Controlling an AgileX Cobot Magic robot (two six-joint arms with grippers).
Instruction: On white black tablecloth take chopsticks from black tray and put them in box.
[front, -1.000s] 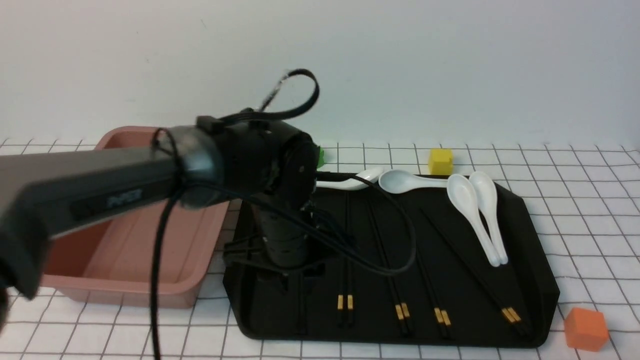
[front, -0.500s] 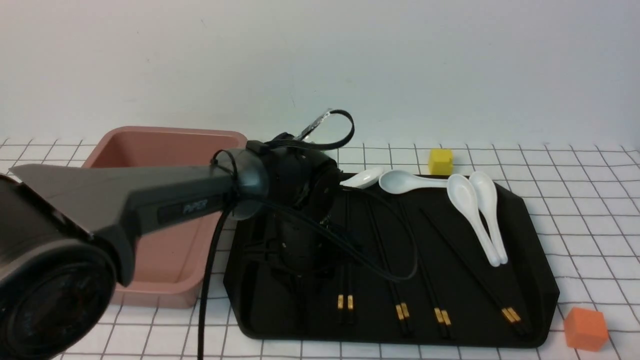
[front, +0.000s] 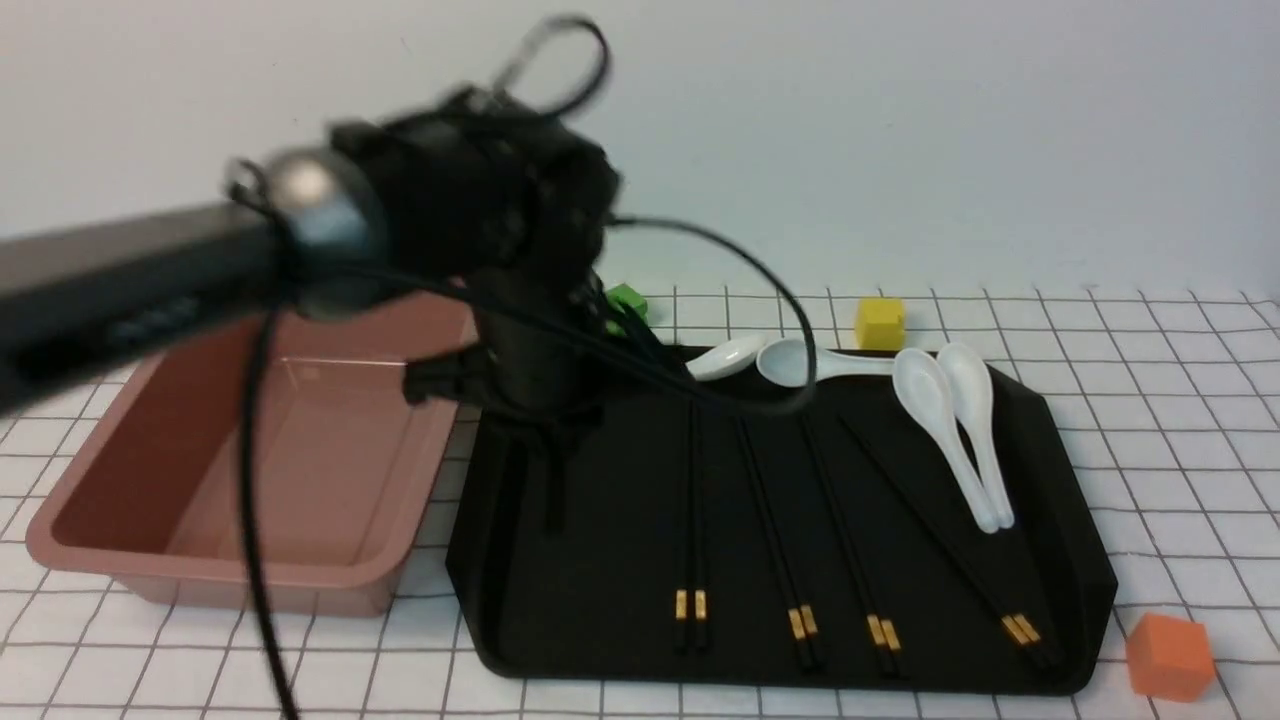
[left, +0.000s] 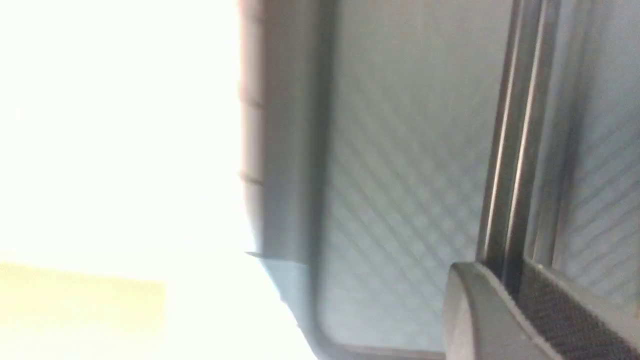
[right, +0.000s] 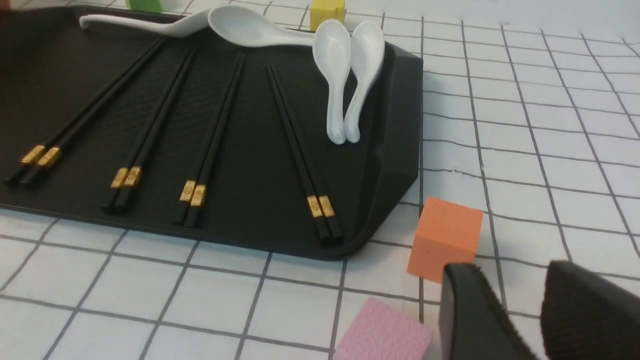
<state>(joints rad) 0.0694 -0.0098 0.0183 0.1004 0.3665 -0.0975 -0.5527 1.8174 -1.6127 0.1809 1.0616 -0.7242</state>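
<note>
Since your left gripper (left: 505, 272) is clamped across both chopsticks (left: 507, 140) side by side, they hang as one above the black tray (front: 620, 560), bound for the box (front: 230, 575).

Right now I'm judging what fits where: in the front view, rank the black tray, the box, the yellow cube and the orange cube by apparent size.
1. black tray
2. box
3. orange cube
4. yellow cube
The orange cube is nearer the camera, so the two cubes' true sizes may be alike.
</note>
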